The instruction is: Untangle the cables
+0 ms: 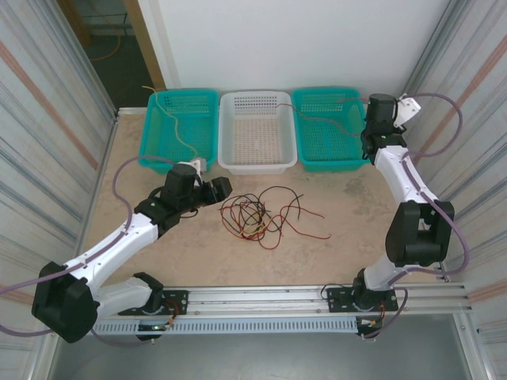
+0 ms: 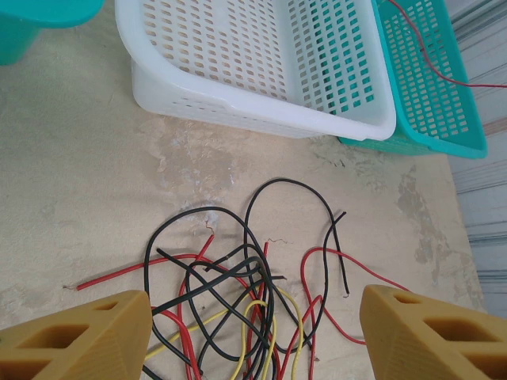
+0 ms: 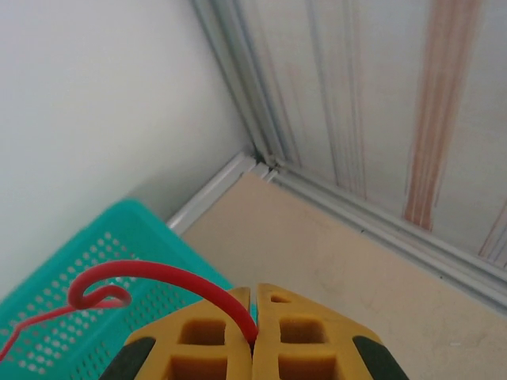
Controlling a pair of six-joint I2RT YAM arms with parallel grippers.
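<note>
Though faint from above, red cable (image 3: 176,274) sits clamped in right pincer (image 3: 255,305).

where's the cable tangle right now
In the top view the cable tangle lies mid-table, on the near side of the white basket, immediately right of the left gripper.

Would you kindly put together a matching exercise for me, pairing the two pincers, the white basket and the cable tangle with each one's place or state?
Things:
1. left pincer
2. right pincer
3. white basket
4. cable tangle

Places or states:
A. shut on a red cable
B. lying on the table in front of the white basket
C. between the left teal basket and the right teal basket
D. open, pointed at the cable tangle

Pairs: 1-D, 2-A, 3-C, 4-B.
</note>
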